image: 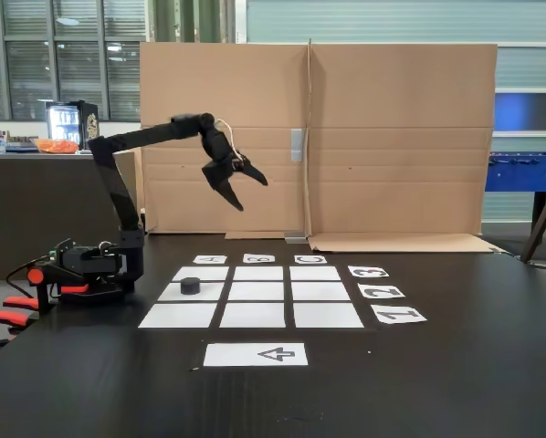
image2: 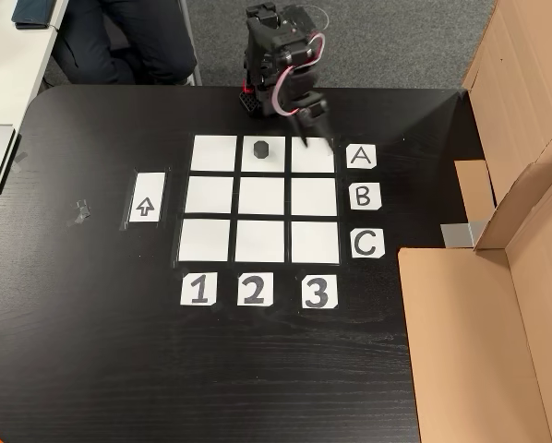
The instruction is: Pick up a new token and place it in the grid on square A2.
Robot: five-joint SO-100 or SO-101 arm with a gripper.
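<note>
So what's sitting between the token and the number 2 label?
In the other view, two bare white cells lie between the token and the 2 label: the middle cell and the one below it.

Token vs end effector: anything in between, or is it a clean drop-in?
Nothing visible blocks it. The token sits alone on the row A, column 2 cell of the grid. The end effector hangs open, high above the table, with only air below. The other cells are bare.
</note>
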